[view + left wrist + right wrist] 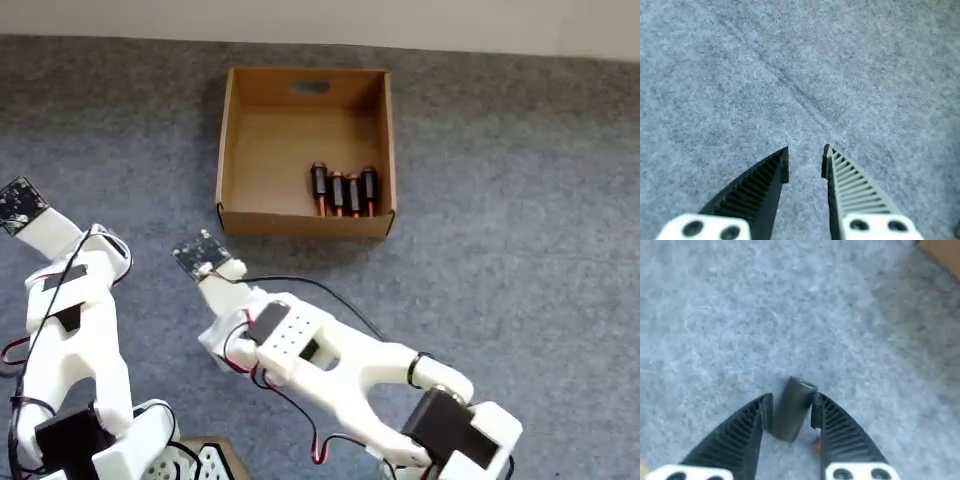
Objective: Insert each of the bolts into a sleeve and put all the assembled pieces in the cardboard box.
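High view, cardboard box (pixel 300 222): open-topped, at far side of grey mat (pixel 520 200).
High view, assembled pieces (pixel 343 190): four, side by side in the box's near right corner.
High view, arms: left arm (pixel 70 330) well apart from the box; right arm (pixel 330 360) stretched toward its near wall.
Left wrist view, left gripper (pixel 805 162): fingers slightly parted, nothing between them, mat beneath.
Right wrist view, right gripper (pixel 791 402): fingers part open around dark sleeve (pixel 797 390); orange speck (pixel 816 445) at its lower end, probably the bolt; box edge near.
Step in hand, judged: picking up a fifth piece for the box.
Handling: firm grip, lift above the wall before crossing, release low beside the four.
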Motion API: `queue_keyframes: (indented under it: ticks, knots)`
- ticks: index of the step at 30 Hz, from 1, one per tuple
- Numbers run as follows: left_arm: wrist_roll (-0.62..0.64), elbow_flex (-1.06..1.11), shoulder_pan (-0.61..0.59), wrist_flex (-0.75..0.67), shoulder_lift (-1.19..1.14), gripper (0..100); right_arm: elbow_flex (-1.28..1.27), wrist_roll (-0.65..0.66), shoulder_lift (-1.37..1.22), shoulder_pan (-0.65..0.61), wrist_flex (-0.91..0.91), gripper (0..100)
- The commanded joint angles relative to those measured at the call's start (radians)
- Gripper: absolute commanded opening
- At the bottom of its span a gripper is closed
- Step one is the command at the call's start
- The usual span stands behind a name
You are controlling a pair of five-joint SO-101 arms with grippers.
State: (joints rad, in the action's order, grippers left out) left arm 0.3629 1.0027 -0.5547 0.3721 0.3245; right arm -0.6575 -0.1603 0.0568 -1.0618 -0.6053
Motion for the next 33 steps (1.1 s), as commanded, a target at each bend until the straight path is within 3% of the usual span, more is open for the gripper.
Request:
queue_keyframes:
  ticks: [1,10,21,24,27,33]
  knots:
    - [0.008,-0.041,-0.005,-0.018,0.004,13,0.048,-0.009,-0.001,0.001,-0.018,12.0]
    - [0.008,-0.041,-0.005,-0.018,0.004,13,0.013,-0.009,-0.005,-0.005,-0.013,12.0]
    - [0.008,-0.041,-0.005,-0.018,0.002,13,0.125,-0.005,-0.208,-0.012,-0.064,11.1]
    - [0.008,-0.041,-0.005,-0.018,0.002,13,0.131,-0.002,-0.179,-0.004,-0.096,0.5]
    - [0.008,-0.041,-0.004,-0.018,0.002,13,0.122,0.002,-0.084,0.036,-0.099,0.8]
    - [0.008,-0.041,0.007,-0.018,0.002,13,0.107,0.153,0.211,0.254,-0.242,0.5]
